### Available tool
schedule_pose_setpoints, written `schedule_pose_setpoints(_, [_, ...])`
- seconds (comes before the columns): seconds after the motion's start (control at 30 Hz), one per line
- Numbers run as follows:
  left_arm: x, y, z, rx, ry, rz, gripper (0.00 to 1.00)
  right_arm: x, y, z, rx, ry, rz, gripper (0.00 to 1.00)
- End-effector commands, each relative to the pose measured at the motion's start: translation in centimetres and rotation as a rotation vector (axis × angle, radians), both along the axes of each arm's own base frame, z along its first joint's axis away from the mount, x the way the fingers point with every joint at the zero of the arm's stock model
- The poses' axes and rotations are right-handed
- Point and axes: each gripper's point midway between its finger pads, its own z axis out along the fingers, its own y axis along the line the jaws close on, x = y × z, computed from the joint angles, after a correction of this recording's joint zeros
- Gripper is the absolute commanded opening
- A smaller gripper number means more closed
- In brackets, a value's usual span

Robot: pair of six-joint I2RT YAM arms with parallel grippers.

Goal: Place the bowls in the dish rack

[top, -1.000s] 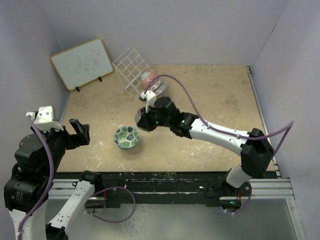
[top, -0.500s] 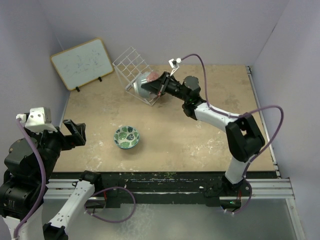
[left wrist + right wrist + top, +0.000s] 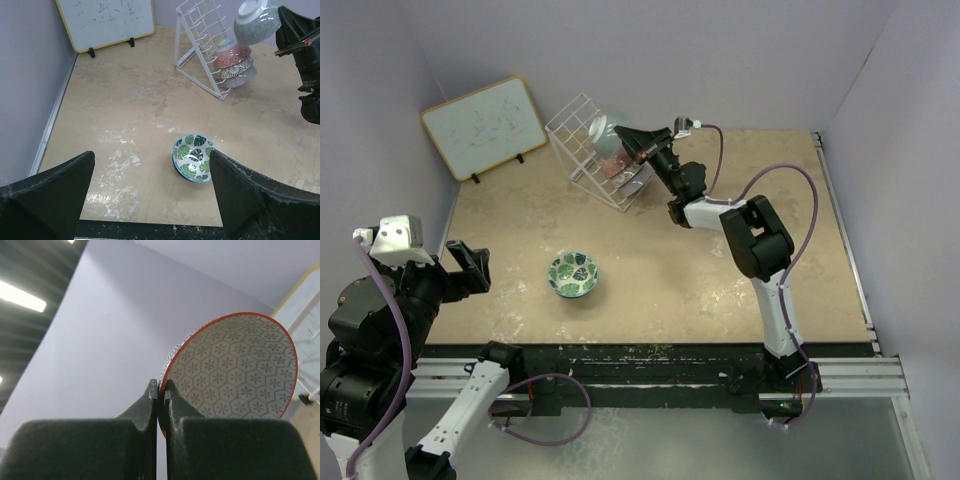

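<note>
**Desk:** What's the step here?

**Photographer:** Placement. On the beige stone-look table [image 3: 740,270], the white wire dish rack [image 3: 578,130] stands at the back, tilted. It already carries a pink-lined ceramic bowl [image 3: 232,50] and, nested under it, a grey lace-patterned bowl [image 3: 239,70]. The right gripper [image 3: 628,140] reaches in over them, its jaws clamped on the rim of a grey bowl with a hexagon-print inside [image 3: 235,370]. That bowl is tipped on edge in the air at the rack's upper end.

**Desk:** And next?

**Photographer:** As I judge it, the bowl must come down between free prongs above the other two before the jaws part. A small green-leaf bowl [image 3: 573,274] waits upright on the table, well apart from the rack. The left gripper [image 3: 472,267] hovers near it, jaws wide apart and empty.

**Desk:** Any change from half a second ago?

**Photographer:** The held bowl has risen from the rack's lower front to its top. The left arm has hardly moved.
</note>
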Motion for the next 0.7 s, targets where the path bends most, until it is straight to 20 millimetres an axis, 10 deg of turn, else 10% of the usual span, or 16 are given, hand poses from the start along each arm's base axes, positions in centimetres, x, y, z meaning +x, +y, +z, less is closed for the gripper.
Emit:
schedule_pose_setpoints(0.0, [0.0, 0.3, 0.7, 0.014, -0.019, 0.012, 0.99, -0.4, -3.5, 7.7, 0.276, -0.143, -0.086, 0.0])
schedule_pose_setpoints(0.67, [-0.3, 0.3, 0.5, 0.014, -0.018, 0.006, 0.99, 3.1, -1.8, 2.5, 0.29, 0.032, -0.107, 0.0])
